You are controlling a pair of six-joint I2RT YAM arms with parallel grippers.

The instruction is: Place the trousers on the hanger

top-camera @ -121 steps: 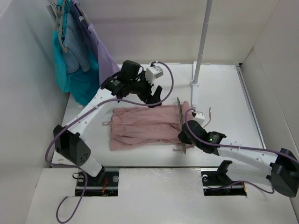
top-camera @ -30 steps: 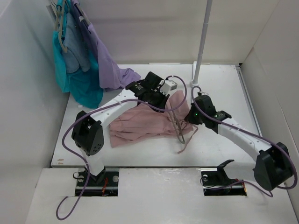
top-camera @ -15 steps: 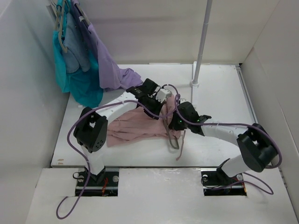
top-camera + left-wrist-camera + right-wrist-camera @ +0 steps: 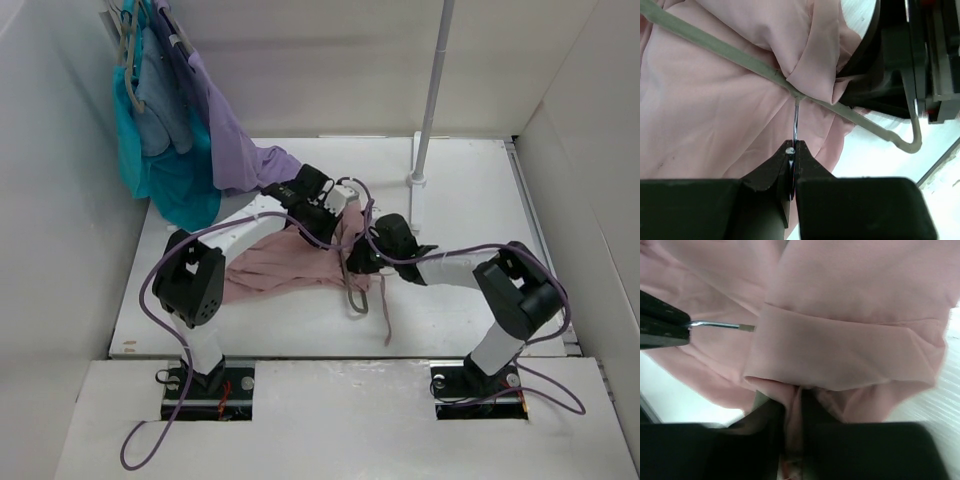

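The dusty-pink trousers (image 4: 280, 270) lie bunched at the table's middle, with one end folded up over the hanger (image 4: 352, 300). The left wrist view shows the hanger's grey bar (image 4: 740, 57) running diagonally, with pink trousers (image 4: 715, 125) draped across it. My left gripper (image 4: 793, 146) is shut on the thin wire hook, above the cloth in the top view (image 4: 335, 225). My right gripper (image 4: 794, 405) presses close against the trousers (image 4: 850, 340), and a fold of pink cloth fills the narrow gap between its fingers. It sits just right of the left gripper (image 4: 362, 255). The hook's wire (image 4: 720, 325) shows at the left.
A teal garment (image 4: 165, 180) and a lilac garment (image 4: 235, 150) hang at the back left, the lilac one trailing onto the table. A white pole (image 4: 430, 90) stands on its base (image 4: 417, 180) at the back. A drawstring (image 4: 387, 310) trails toward the near edge. White walls close in on both sides.
The right gripper has moved left and closer to the left one, carrying hanger and cloth along. The right arm has folded in tightly. More of the trousers' end now lies over the hanger bar.
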